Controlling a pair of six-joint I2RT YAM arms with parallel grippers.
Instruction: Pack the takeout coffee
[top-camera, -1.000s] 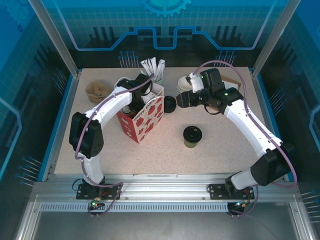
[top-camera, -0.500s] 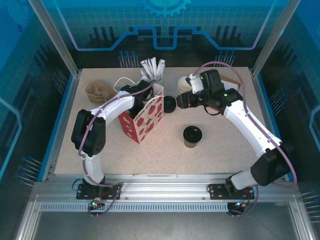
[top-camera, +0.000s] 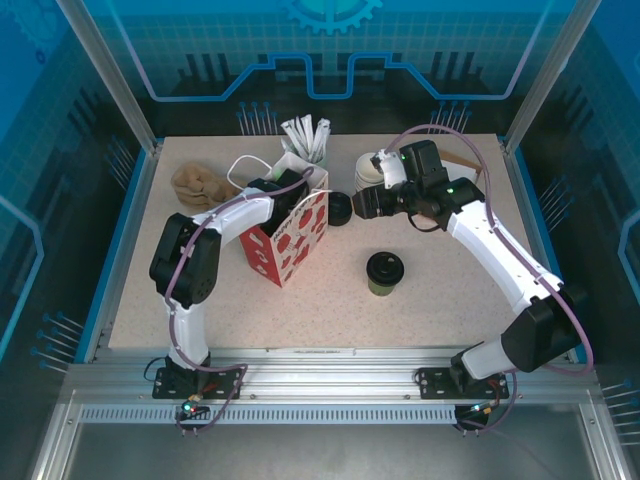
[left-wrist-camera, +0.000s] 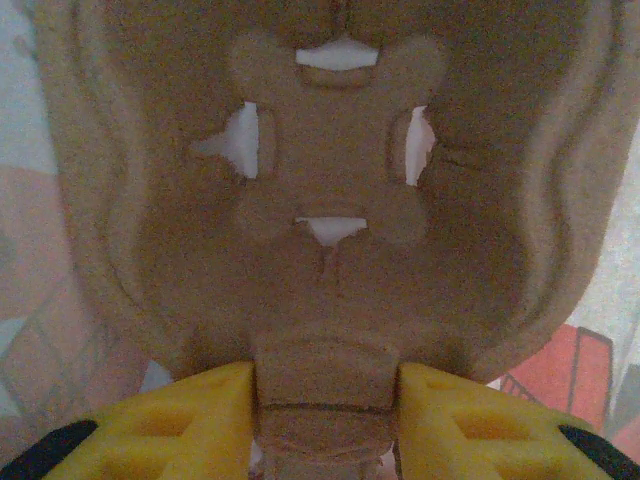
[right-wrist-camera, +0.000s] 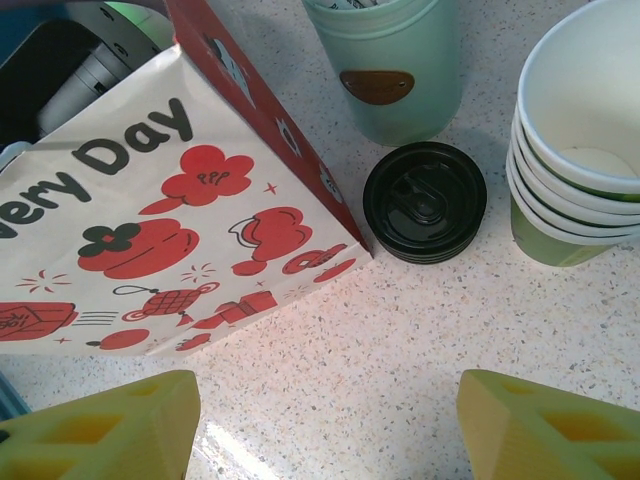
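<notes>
Open pincer, black lids beside printed bag

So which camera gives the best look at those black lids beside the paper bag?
The right wrist view: the black lids sit close, unobstructed, ridges clear. The top external view shows them as a small dark disc beside the paper bag.

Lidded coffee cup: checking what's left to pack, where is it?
Top view: the lidded coffee cup stands on the table, right of the red-and-white bag, nearer the arm bases than the black lids.
</notes>
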